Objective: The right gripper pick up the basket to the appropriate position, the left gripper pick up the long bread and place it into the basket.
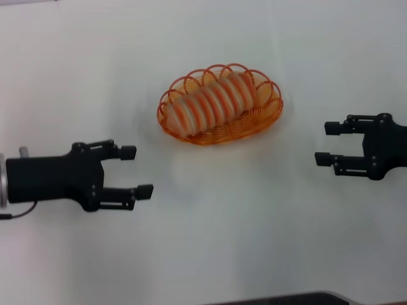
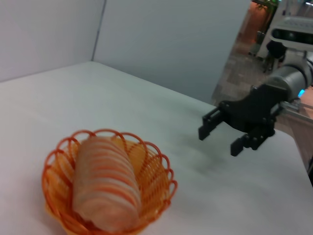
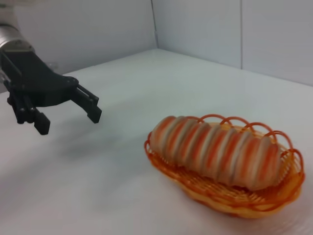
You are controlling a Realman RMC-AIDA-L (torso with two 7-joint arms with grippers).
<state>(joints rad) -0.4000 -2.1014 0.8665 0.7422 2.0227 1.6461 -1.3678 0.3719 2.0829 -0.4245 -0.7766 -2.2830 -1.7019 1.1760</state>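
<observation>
The orange wire basket [image 1: 267, 117] stands on the white table at the middle back. The striped orange and cream long bread [image 1: 213, 103] lies inside it, along its length. The basket [image 2: 156, 188] and bread [image 2: 105, 183] also show in the left wrist view, and the basket [image 3: 234, 196] and bread [image 3: 217, 152] in the right wrist view. My left gripper [image 1: 140, 171] is open and empty at the front left, apart from the basket; it also shows in the right wrist view [image 3: 66, 116]. My right gripper [image 1: 327, 143] is open and empty at the right, apart from the basket; it also shows in the left wrist view [image 2: 221, 136].
The white table [image 1: 210, 235] spreads between and in front of the grippers. A dark edge [image 1: 299, 298] shows at the table's front. Grey walls [image 3: 195, 29] stand behind the table.
</observation>
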